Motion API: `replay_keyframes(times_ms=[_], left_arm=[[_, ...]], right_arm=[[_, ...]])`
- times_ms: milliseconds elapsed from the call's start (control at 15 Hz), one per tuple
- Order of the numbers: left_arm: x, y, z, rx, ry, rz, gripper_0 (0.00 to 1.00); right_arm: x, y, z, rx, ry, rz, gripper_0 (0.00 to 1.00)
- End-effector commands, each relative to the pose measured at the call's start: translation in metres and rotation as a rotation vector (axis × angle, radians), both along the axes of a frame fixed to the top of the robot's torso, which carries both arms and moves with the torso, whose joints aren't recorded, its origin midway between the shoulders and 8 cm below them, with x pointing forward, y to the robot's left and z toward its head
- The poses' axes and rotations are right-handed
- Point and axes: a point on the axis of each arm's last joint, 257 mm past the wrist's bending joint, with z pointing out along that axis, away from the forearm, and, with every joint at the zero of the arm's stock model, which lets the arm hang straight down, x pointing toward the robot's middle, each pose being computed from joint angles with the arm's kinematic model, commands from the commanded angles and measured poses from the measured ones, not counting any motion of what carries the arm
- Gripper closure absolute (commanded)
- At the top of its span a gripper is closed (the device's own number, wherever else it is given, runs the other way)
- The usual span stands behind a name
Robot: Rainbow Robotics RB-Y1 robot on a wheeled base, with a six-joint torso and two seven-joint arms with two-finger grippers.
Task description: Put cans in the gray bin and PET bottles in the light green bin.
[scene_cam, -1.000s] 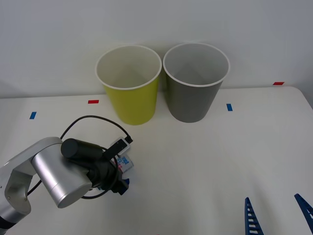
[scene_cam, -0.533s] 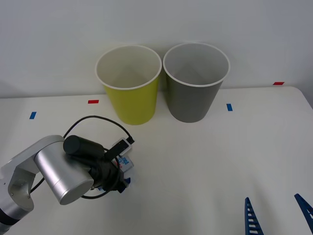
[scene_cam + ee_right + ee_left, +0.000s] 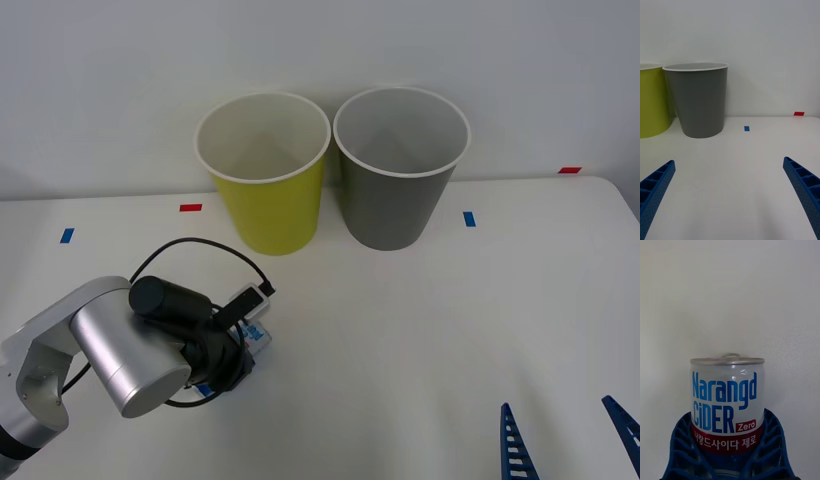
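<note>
Counting from my remote seat, I see one can (image 3: 727, 401) clasped in my left gripper (image 3: 728, 450), low over the near-left of the table (image 3: 420, 330). Two bins stand side by side at the far edge: one light green bin (image 3: 265, 180) on the left, one gray bin (image 3: 398, 175) on the right. My right gripper (image 3: 730, 195) waits at the near right, fingers spread wide and holding nothing.

Our right end effector (image 3: 730, 195) holds its two blue ribbed fingers (image 3: 655, 185) wide apart above the white surface (image 3: 733, 168), where we see the gray bin (image 3: 700, 99) standing upright beside the light green bin (image 3: 651, 101), with a blue mark (image 3: 747, 128) and a red mark (image 3: 799, 113) farther along.
</note>
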Motion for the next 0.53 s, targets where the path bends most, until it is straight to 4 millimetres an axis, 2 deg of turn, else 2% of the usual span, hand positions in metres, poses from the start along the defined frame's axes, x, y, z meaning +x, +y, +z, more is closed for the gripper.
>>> replay_keyframes(times_ms=[67,267,533], left_arm=[[0.002,-0.005,0.002,-0.024,-0.010,-0.002,1.00],[0.006,-0.014,0.020,-0.073,-0.062,-0.013,1.00],[-0.003,-0.022,0.069,-0.210,-0.170,0.001,1.00]], right_arm=[[0.000,0.000,0.000,0.000,0.000,0.000,0.00],[0.000,0.000,0.000,0.000,0.000,0.000,0.00],[0.000,0.000,0.000,0.000,0.000,0.000,0.00]])
